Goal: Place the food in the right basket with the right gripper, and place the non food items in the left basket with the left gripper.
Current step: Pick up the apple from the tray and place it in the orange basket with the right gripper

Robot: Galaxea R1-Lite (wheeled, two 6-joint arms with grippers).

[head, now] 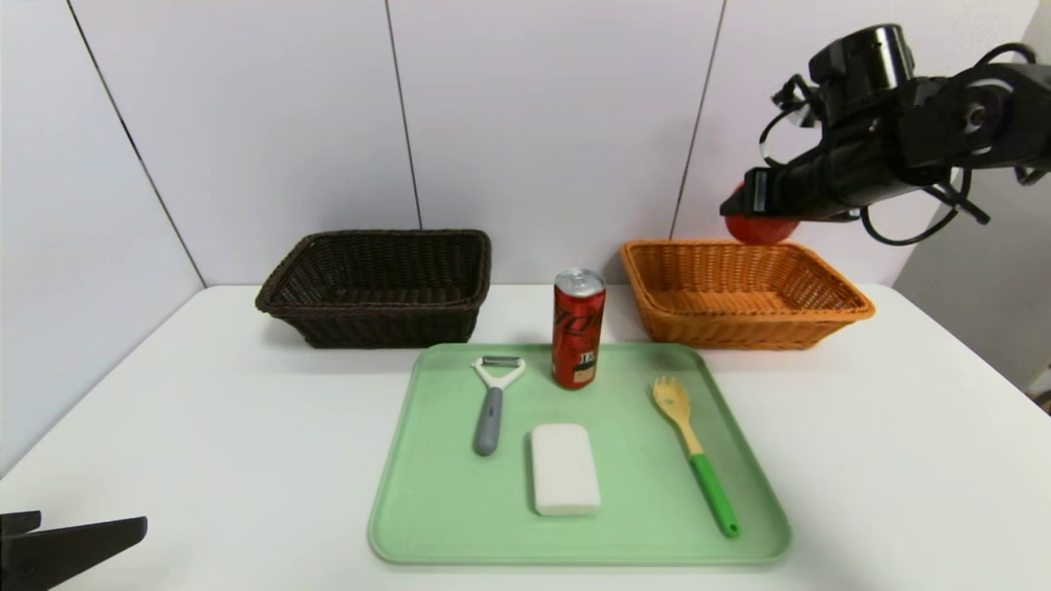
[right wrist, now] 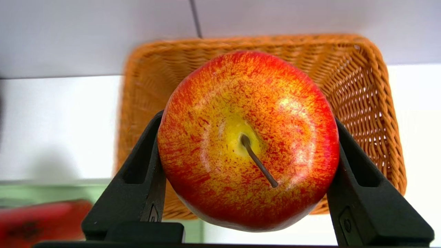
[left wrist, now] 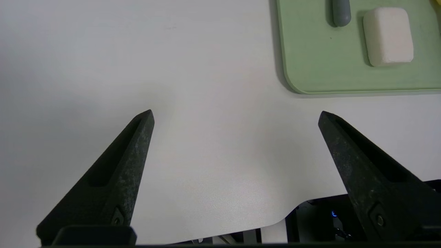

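Above the orange basket (head: 743,291), at the far right of the white table (head: 205,427), the right gripper (right wrist: 248,144) holds a red-and-yellow apple (right wrist: 248,141) in the air, its two black fingers (right wrist: 137,182) pressed against opposite sides of the fruit and the stem facing the wrist camera. From the head view only a red edge of the apple shows beneath the dark arm, just over the basket's back rim. Low at the near left corner of the table, the left gripper (left wrist: 236,115) hovers over bare tabletop with its fingers spread wide and nothing between them. On the green tray (head: 460,509) lie a grey-handled peeler (head: 491,406), a white bar (head: 564,469) and a green-handled wooden spork (head: 694,451), with a red can (head: 578,328) standing upright at the tray's far edge. A dark brown basket (head: 378,287) sits at the far left.
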